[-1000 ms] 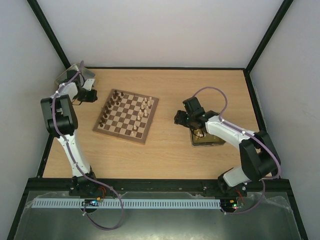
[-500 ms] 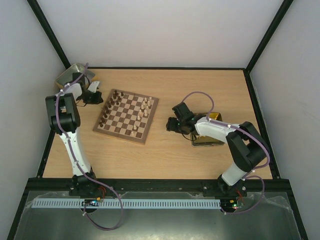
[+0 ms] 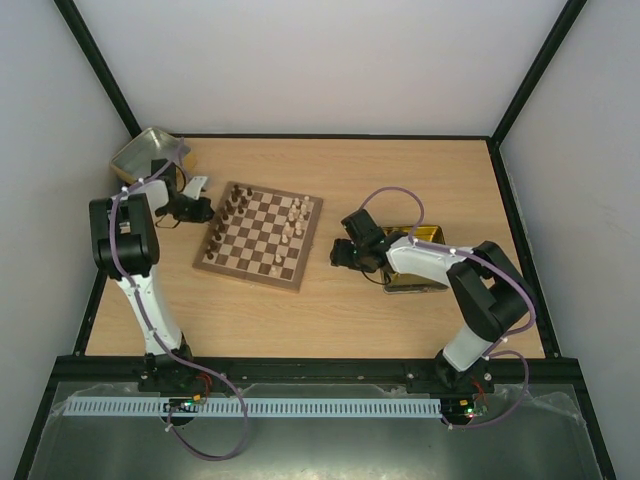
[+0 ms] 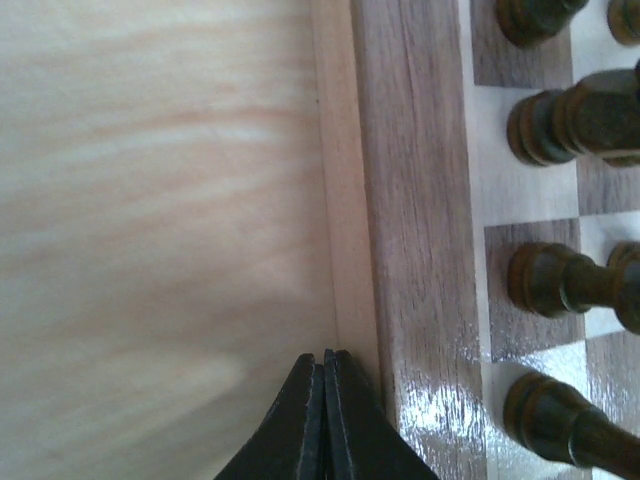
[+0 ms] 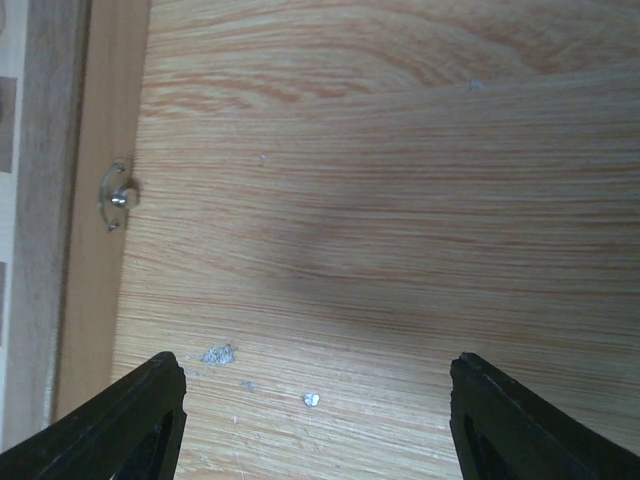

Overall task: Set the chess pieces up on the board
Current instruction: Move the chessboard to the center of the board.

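No lettering, label, brand mark, number or sign can be read in any of the three views; the board [image 3: 260, 237] and the counter [image 3: 400, 170] show only plain wood grain.

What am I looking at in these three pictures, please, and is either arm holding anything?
Two robot arms stand at the near edge of the table. One picture is from overhead; the others are from cameras on each wrist. A chessboard lies there, with dark pieces and pale pieces on it. The left end effector is shut, empty, beside the board's rim; the right end effector is open, empty, above bare wood. A gold tray lies beneath the right arm.
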`<state>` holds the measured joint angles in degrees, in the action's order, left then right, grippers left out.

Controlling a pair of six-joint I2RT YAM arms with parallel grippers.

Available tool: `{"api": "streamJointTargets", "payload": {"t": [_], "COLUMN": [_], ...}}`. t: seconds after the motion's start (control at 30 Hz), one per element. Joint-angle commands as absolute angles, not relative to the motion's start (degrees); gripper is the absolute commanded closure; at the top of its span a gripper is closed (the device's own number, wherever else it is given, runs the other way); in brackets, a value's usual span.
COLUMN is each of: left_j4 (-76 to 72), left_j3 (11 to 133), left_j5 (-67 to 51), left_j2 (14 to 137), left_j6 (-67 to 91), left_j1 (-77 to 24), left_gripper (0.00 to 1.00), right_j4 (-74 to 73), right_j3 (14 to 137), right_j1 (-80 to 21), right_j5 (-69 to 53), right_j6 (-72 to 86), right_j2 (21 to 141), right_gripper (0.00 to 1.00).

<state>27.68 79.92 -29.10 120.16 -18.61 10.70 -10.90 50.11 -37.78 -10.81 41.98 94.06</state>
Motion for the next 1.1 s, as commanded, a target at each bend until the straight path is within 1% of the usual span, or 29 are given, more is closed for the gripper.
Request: {"api": "streamJointTargets", "payload": {"t": [0.0,0.23,0.43,0.5,0.6,0.8,0.97,1.03,1.07], "left_j4": [32.62,33.59,32.57,31.82,31.09,29.31,29.18,29.18,29.14], "left_j3": [73.28,65.4,59.75,58.36,57.39,56.56,56.82,56.38,56.15], "left_j5": [-29.54,-29.77,-29.21,-29.01,-29.14,-27.96,-28.24,-28.21,-28.17], "left_j2": [117.05,110.44,106.68,106.04,105.96,105.95,106.52,106.21,105.99], "left_j6": [-20.52,-22.59,-22.65,-22.09,-21.2,-19.81,-19.18,-19.03,-18.99], "left_j1": [9.48,8.59,5.21,3.97,2.15,0.1,-0.14,-0.7,-1.04], "left_gripper": [0.98,0.98,0.98,0.98,0.98,0.98,0.98,0.98,0.98], "right_j4": [-9.54,-8.82,-6.11,-4.66,-3.4,-4.37,-5.16,-4.55,-4.18], "right_j3": [48.62,46.03,41.23,39.45,37.38,35.49,35.17,34.4,33.85], "right_j1": [-38.67,-40.27,-40.42,-40.47,-40.76,-40.75,-40.72,-40.84,-40.81], "right_j5": [-11.09,-10.58,-11.33,-12.06,-12.02,-9.09,-9.41,-10.21,-10.68], "right_j6": [43.01,43.86,45.35,45.97,46.97,47.33,47.11,47.38,47.56], "right_j2": [93.96,92.48,90.69,90.19,89.27,86.22,86.07,86.35,86.25], "right_gripper": [0.3,0.3,0.3,0.33,0.4,0.52,0.72,0.82,0.83]}}
